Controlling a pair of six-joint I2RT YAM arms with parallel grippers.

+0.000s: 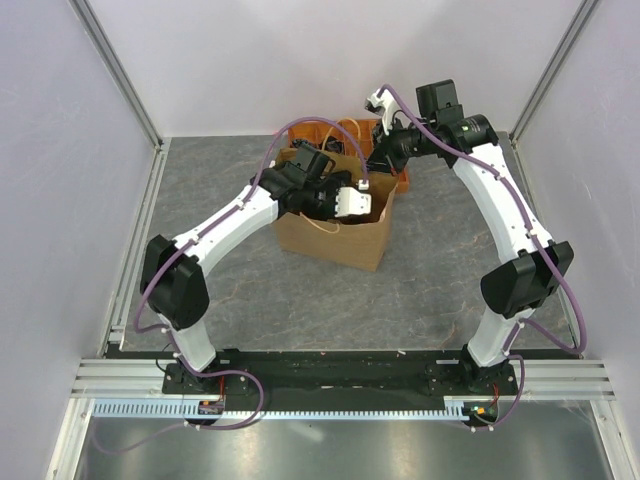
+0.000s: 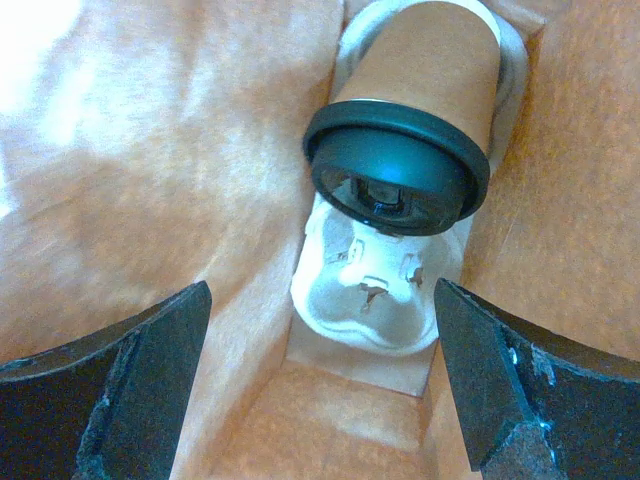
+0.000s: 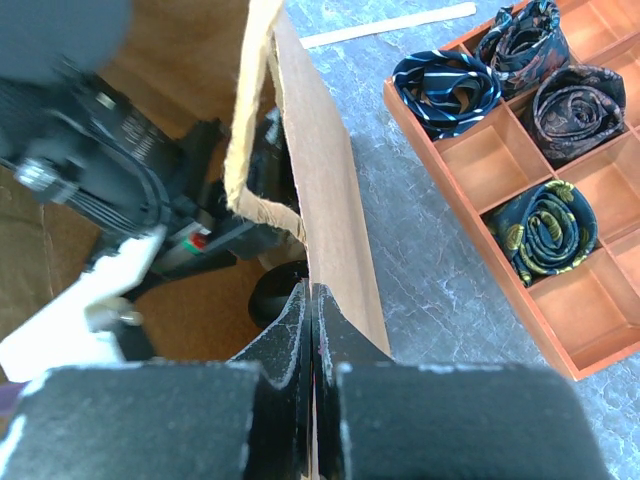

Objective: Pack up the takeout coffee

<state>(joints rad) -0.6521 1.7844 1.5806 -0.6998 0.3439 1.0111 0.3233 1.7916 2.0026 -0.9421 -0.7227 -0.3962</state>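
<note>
In the left wrist view the takeout coffee [image 2: 400, 165], a brown paper cup with a black lid, lies inside the paper bag [image 2: 150, 200]. Its lid faces the camera, and it rests on a pale moulded cup carrier [image 2: 375, 300]. My left gripper [image 2: 320, 390] is open and empty, its fingers [image 2: 130, 390] apart from the cup and nearer than it. In the top view the left wrist [image 1: 350, 200] reaches into the bag [image 1: 335, 240] and hides the cup. My right gripper [image 3: 315, 300] is shut on the bag's wall [image 3: 320, 190], at the bag's back right [image 1: 388, 168].
An orange divided tray [image 3: 500, 165] with several rolled ties stands behind the bag in the top view [image 1: 345, 132]. The left arm [image 3: 100, 170] fills the bag's opening. White enclosure walls stand at the left, right and back.
</note>
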